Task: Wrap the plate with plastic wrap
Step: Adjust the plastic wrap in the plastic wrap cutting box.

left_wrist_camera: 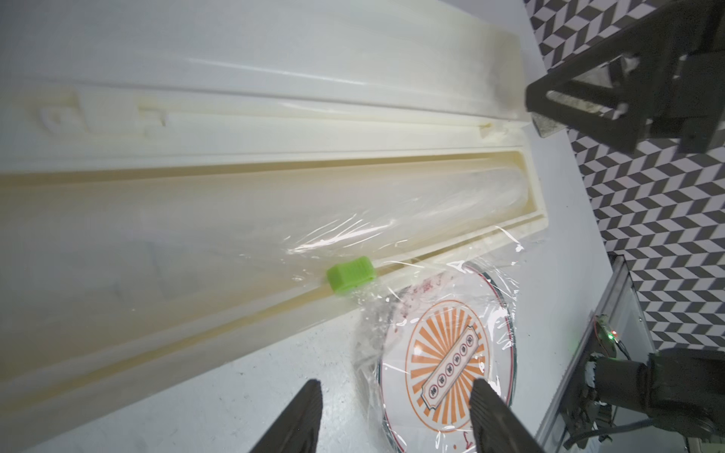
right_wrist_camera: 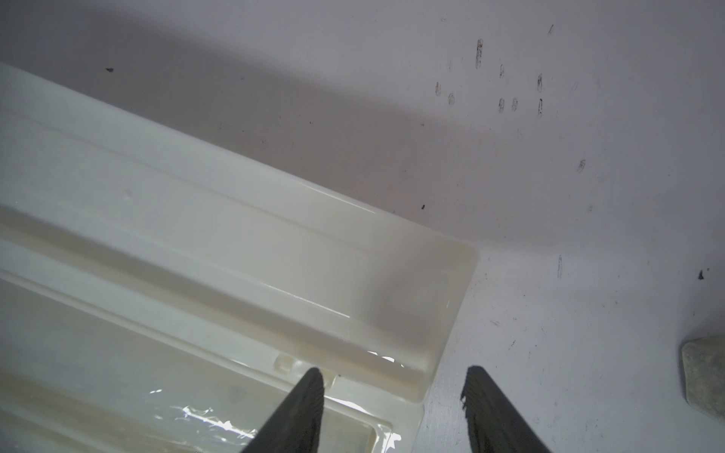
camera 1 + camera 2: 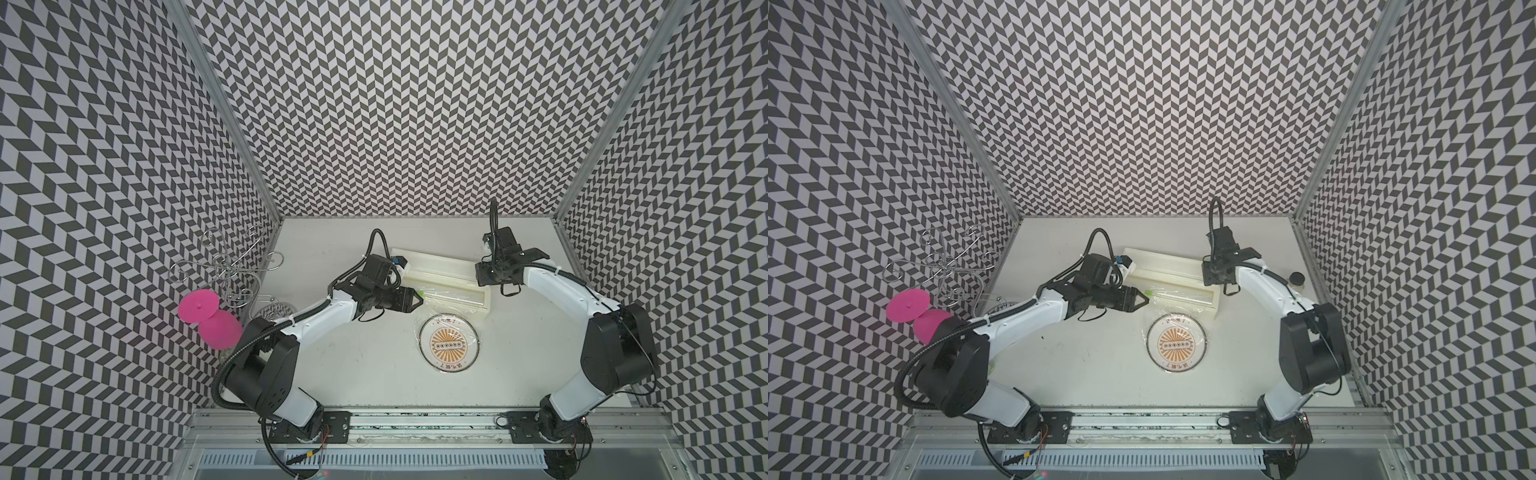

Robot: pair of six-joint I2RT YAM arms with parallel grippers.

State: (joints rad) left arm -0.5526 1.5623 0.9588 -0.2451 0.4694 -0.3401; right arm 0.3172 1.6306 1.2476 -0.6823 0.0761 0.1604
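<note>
Wire stand: a silvery stand (image 3: 226, 266) of curled hooks, at the far left edge of the table
Pink goblet: a flat round base and a rounded bowl, just in front of the stand
Left end effector: (image 1: 394, 386) fingers spread wide with nothing between them; in both top views it points toward the left end of the box, near the green tab
Box: long cream box (image 3: 436, 266) lying open across the back middle of the table, its lid folded away to the rear and the roll showing in its trough
Green tab: small ridged tab (image 1: 350, 279) on the front edge of the box
Plastic wrap: clear crinkled film (image 1: 368, 337) runs from the roll over the front edge of the box and down onto the plate
Plate: white plate (image 3: 450, 343) with an orange sunburst, flat on the table just in front of the box, under the film
Right end effector: (image 2: 392, 372) fingers wide and holding nothing, over the right end of the box
Table: plain white, scuffed (image 3: 374, 374)
</note>
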